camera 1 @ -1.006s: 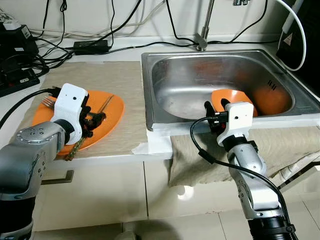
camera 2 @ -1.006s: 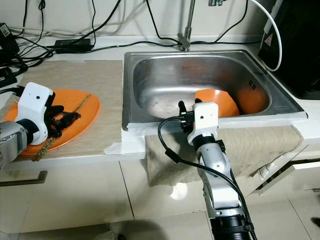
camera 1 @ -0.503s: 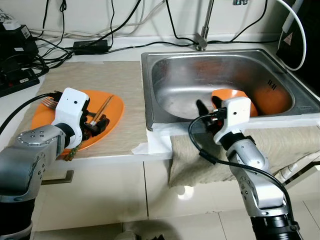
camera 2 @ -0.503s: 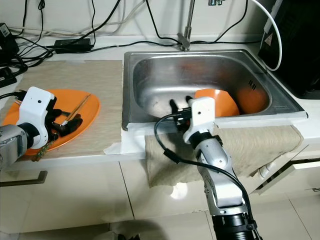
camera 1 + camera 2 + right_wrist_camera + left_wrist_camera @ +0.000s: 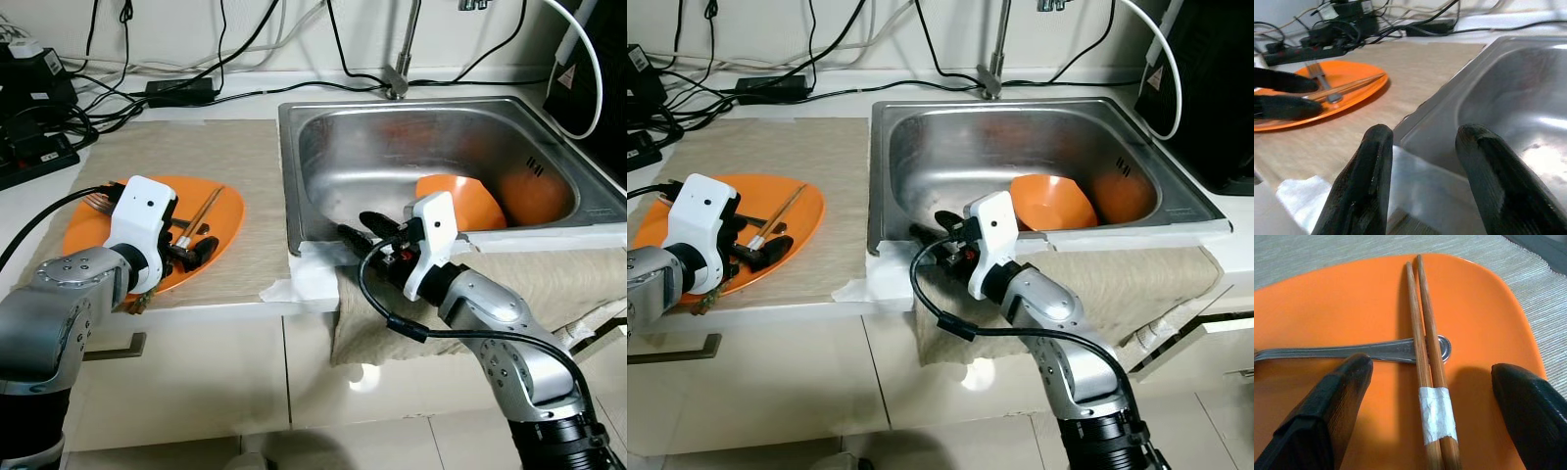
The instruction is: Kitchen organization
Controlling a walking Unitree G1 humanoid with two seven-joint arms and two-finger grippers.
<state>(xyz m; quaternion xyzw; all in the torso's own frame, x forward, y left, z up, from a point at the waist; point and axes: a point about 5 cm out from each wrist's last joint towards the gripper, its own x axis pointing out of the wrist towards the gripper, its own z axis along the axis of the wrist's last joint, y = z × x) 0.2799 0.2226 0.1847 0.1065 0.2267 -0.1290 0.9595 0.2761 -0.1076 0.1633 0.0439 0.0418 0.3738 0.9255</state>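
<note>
On the mat left of the sink (image 5: 294,176), in the left eye view, the orange plate (image 5: 227,213) carries chopsticks (image 5: 203,209) and a fork (image 5: 94,200); the left gripper (image 5: 192,251) hovers over it. The right gripper (image 5: 939,231), spread and empty, points across the sink's front rim. In the left wrist view, the fingers (image 5: 1337,391) straddle the 2 taped chopsticks (image 5: 1426,360): light, stiff, probably slick; pinching near the tape (image 5: 1437,413) looks best.

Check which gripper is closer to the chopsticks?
Left. The left gripper is open over the plate, fingers straddling the chopsticks. The right gripper is open at the sink front-left rim, well off the plate.
</note>
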